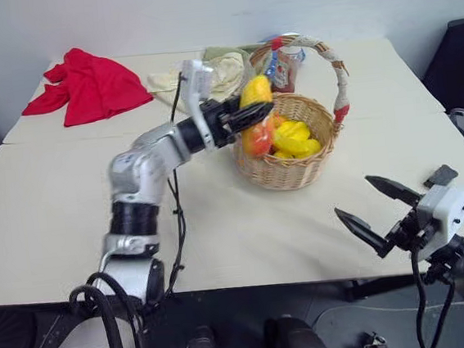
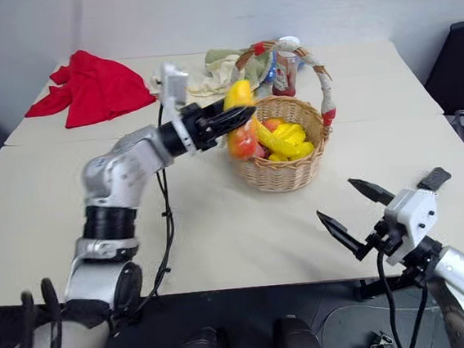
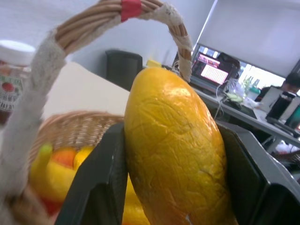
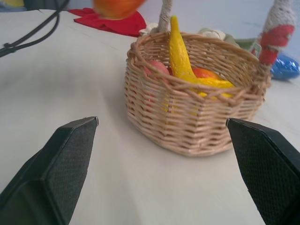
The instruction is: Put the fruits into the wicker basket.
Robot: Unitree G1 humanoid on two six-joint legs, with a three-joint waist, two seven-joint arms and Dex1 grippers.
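Lighting: even, bright, diffuse; soft faint shadows on table [image 1: 220,224]. Blur: left arm in head views; wicker basket [image 3: 70,126] handle close-up.

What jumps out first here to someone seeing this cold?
The left gripper holds a yellow-orange mango at the near-left rim of the wicker basket, which sits mid-table and already holds a yellow banana. The right gripper hangs open over the table's near edge, apart from the basket. A red cloth lies crumpled at the far left of the table.
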